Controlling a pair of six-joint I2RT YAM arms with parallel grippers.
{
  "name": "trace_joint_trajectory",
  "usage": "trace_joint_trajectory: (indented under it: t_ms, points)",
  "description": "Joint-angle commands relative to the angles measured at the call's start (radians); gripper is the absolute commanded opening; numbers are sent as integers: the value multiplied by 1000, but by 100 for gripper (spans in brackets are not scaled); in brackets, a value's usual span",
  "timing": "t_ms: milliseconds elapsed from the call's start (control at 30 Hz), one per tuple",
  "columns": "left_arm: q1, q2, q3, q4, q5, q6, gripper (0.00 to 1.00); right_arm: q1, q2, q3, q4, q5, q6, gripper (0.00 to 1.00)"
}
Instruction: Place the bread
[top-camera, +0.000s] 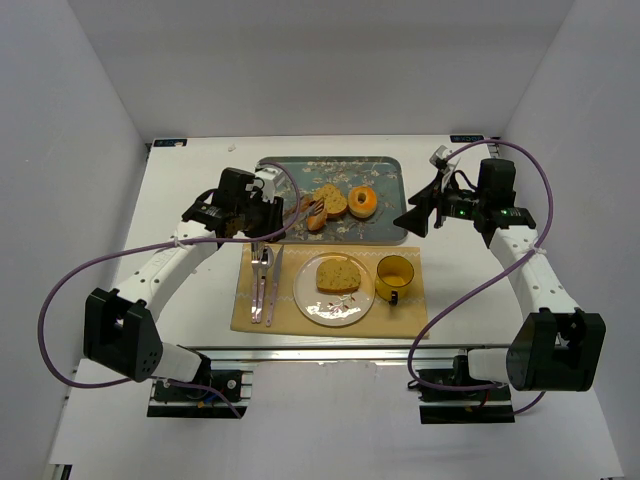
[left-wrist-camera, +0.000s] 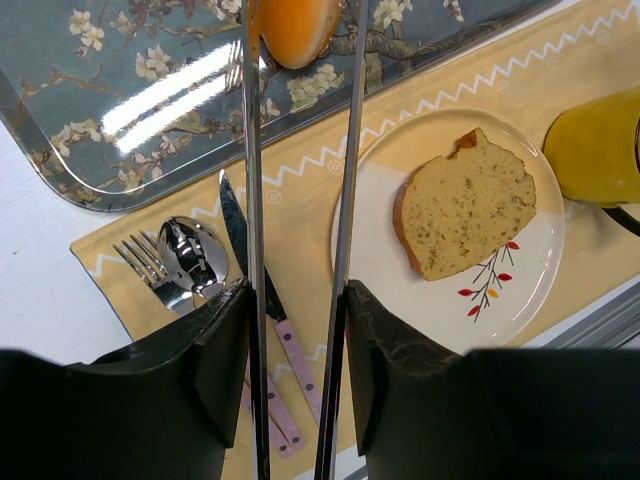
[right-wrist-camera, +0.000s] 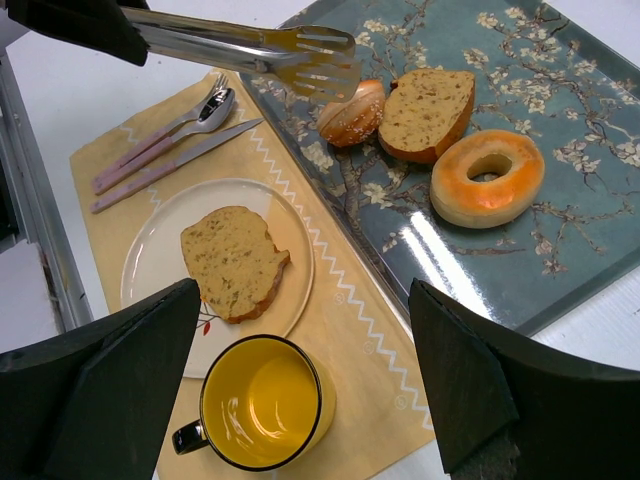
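Observation:
A slice of bread (top-camera: 338, 274) lies on the white plate (top-camera: 312, 305) on the yellow placemat; it also shows in the left wrist view (left-wrist-camera: 465, 205) and the right wrist view (right-wrist-camera: 232, 262). A second slice (right-wrist-camera: 430, 112), a seeded roll (right-wrist-camera: 352, 112) and a bagel (right-wrist-camera: 487, 178) lie on the blue floral tray (top-camera: 290, 172). My left gripper (top-camera: 262, 212) is shut on metal tongs (left-wrist-camera: 250, 150). The tong tips (right-wrist-camera: 310, 60) are empty and hover beside the roll. My right gripper (top-camera: 420, 212) is open and empty, in the air by the tray's right end.
A yellow mug (top-camera: 395, 277) stands on the placemat right of the plate. A fork, spoon (left-wrist-camera: 190, 250) and knife (left-wrist-camera: 235, 220) lie on the mat left of the plate. White walls enclose the table on three sides.

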Motion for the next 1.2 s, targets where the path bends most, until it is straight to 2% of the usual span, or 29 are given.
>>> trace_joint_trajectory:
  t_ms: [0, 433, 567, 667, 833, 933, 1167]
  points:
    - [-5, -2, 22, 17, 29, 22, 51, -5, -13, 5, 23, -30, 2, 89]
    - [-33, 67, 40, 11, 0, 53, 54, -7, -18, 0, 23, -35, 0, 89]
    - [-38, 81, 42, 6, -36, 54, 51, -7, -19, -1, 23, -36, -1, 89]
    - [-38, 80, 37, 5, -51, 54, 42, -8, -21, -3, 23, -36, 0, 89]
    - [-38, 51, 37, 9, -60, 39, 16, -8, -22, -6, 23, -38, 0, 89]
    - [-38, -4, 37, 20, -56, 8, 7, -10, -26, -9, 23, -39, 0, 89]
    - [-38, -170, -9, -9, 4, -121, 2, -11, -30, -12, 22, -42, -1, 90]
